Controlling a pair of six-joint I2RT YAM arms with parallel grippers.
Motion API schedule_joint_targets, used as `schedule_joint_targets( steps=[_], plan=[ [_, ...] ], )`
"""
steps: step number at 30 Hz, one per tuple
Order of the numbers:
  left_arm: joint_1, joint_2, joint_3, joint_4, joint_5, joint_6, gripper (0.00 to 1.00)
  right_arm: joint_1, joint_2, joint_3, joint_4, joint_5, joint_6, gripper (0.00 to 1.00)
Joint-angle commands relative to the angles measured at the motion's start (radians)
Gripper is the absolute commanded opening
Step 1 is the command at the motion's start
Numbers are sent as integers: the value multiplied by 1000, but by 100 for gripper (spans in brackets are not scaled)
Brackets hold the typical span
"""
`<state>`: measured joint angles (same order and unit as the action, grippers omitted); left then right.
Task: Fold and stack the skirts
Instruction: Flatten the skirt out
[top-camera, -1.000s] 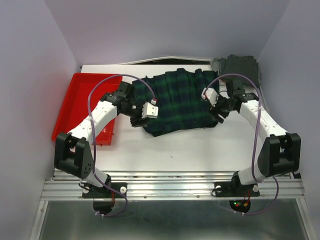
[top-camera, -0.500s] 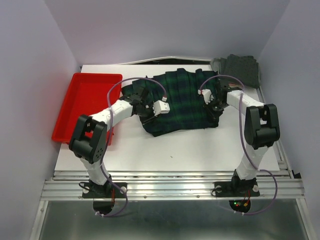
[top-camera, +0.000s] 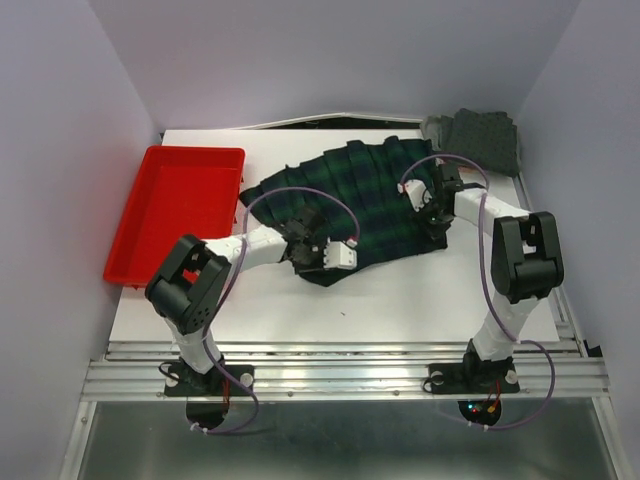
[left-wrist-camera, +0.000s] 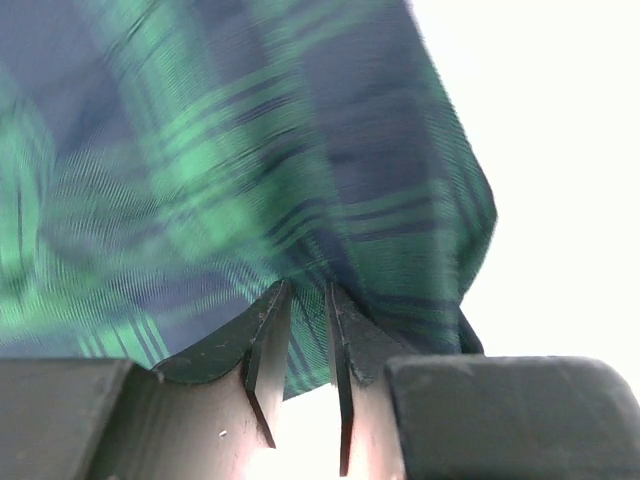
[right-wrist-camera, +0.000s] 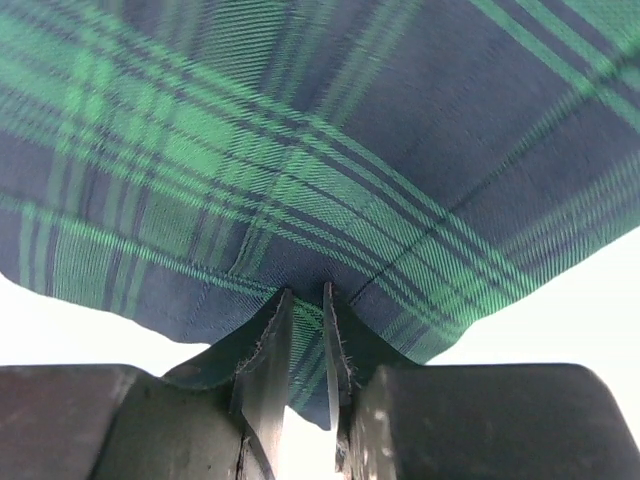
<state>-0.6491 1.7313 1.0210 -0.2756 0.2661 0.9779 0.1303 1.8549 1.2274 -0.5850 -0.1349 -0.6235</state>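
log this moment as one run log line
step: folding plaid skirt | left gripper: shut on its near-left corner | right gripper: shut on its right edge | charcoal skirt: far-right corner

plaid skirt (left-wrist-camera: 300, 180) blurred in left wrist view, cut off by edges of both wrist views

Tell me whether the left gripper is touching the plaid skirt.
Touching. The left wrist view shows the left gripper pinching the edge of the plaid skirt between its nearly shut fingers.
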Motion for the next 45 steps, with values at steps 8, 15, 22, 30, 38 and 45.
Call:
schedule_joint_targets(
  steps=[8,15,22,30,38,45],
  plan=[
    [-467,52,152,-145,242,-149,34,-61,47,43,102,98,-74,25],
    [-485,56,372,-86,320,-347,44,-61,148,223,117,-43,28,36],
    [-319,-171,344,-66,318,-482,50,-32,179,366,132,-143,122,51],
    [-92,-374,91,-181,200,-312,54,-12,37,423,58,-189,92,70],
    [153,-484,-133,-250,269,-119,58,136,-412,57,-202,-270,-67,63],
    [224,-444,-168,-350,289,7,58,439,-661,-264,-288,-245,-107,51]
  ],
)
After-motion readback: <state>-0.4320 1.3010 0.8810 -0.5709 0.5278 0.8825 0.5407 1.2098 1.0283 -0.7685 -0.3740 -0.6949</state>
